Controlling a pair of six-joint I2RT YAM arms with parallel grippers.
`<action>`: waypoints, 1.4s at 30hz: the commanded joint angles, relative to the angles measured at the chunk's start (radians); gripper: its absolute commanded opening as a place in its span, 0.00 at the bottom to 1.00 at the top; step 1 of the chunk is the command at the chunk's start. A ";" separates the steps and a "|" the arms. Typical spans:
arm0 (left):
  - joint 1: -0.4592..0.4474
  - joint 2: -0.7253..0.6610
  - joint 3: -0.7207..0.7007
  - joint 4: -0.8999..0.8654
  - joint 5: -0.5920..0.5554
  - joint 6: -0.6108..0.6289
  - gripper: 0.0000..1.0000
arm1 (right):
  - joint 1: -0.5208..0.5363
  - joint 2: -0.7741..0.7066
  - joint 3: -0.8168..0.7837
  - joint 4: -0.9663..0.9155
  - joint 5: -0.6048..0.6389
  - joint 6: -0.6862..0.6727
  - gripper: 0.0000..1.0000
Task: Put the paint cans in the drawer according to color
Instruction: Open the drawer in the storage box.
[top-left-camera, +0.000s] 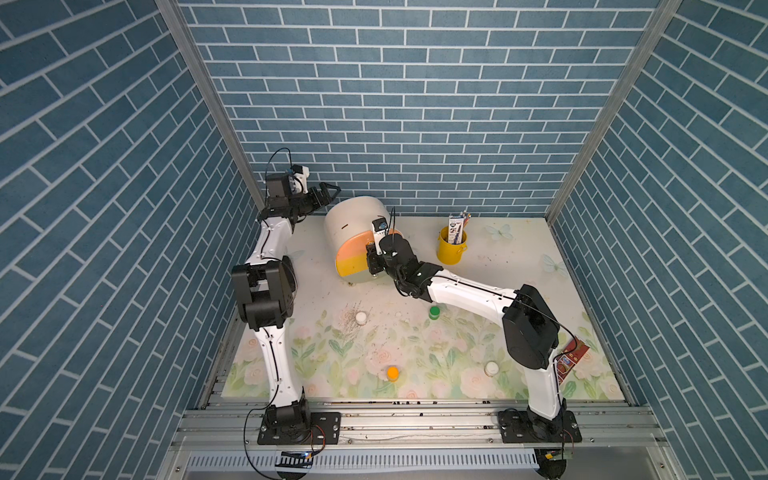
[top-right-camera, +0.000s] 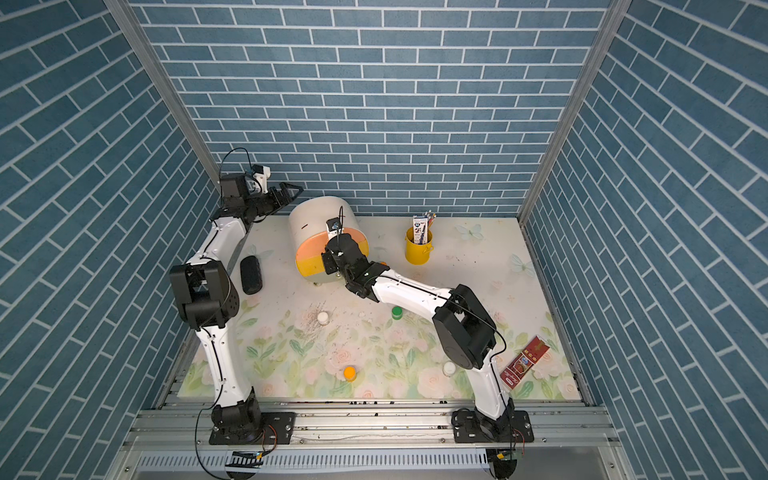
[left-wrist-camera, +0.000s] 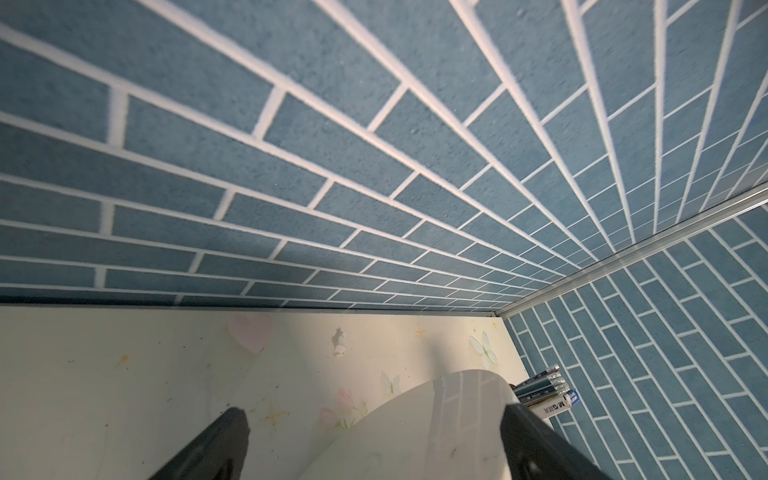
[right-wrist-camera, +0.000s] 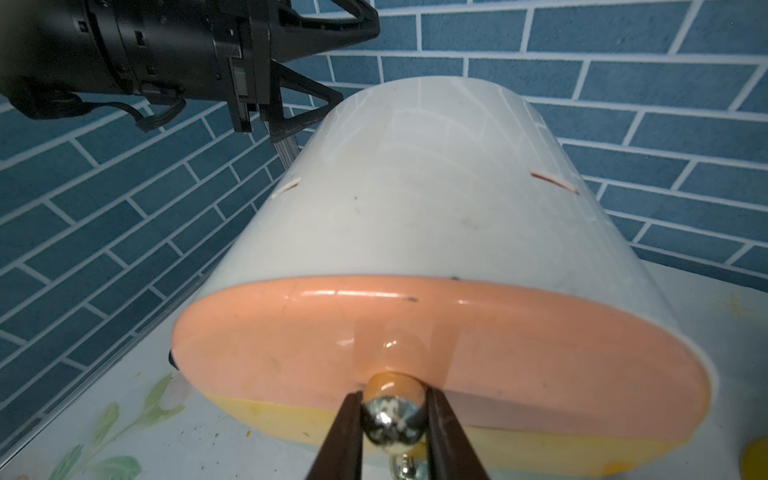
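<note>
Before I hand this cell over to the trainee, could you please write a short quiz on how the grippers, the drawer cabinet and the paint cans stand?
1. True or false: the right gripper is shut on the brass knob of the peach drawer front.
2. The left gripper is: A) open and empty, B) shut and empty, C) shut on a paint can.
3. How many white-lidded paint cans stand on the floral mat in both top views?
Key: 1 true; 2 A; 3 two.
</note>
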 joint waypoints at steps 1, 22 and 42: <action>-0.009 0.020 0.006 0.002 0.016 0.015 1.00 | -0.001 0.013 0.039 0.011 0.012 -0.026 0.16; -0.025 -0.111 -0.028 -0.004 -0.091 0.053 0.99 | 0.000 -0.087 -0.106 0.033 -0.008 -0.019 0.06; -0.155 -0.302 -0.210 -0.034 -0.151 0.133 1.00 | 0.007 -0.233 -0.301 0.079 -0.020 0.012 0.05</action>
